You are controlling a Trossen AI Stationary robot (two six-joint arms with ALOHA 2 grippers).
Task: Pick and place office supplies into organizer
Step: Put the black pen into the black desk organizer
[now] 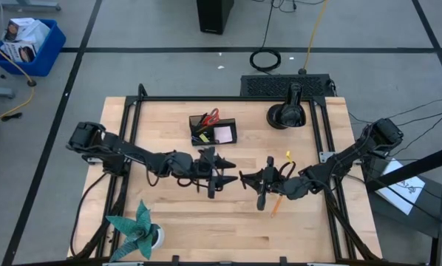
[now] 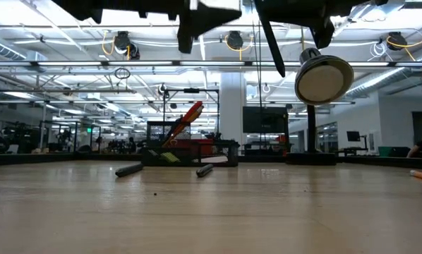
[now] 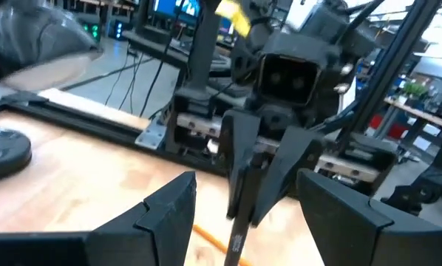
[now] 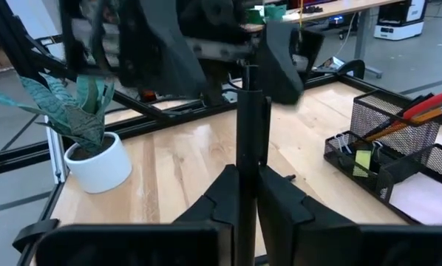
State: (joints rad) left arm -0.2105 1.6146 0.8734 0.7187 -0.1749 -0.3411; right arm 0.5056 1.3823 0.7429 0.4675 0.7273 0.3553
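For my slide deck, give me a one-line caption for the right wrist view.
Right hand shut on an upright black pen, facing the open left hand.

Both grippers, left (image 1: 222, 176) and right (image 1: 252, 179), are meeting mid-table, below the organizer (image 1: 213, 131); an orange pencil (image 1: 276, 206) is lying beside.

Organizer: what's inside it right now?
The organizer holds red-handled scissors and an orange pencil standing in its mesh cup, a pink sticky pad in the low tray, and a yellow bit beside binder clips. The cup's bottom is hidden.
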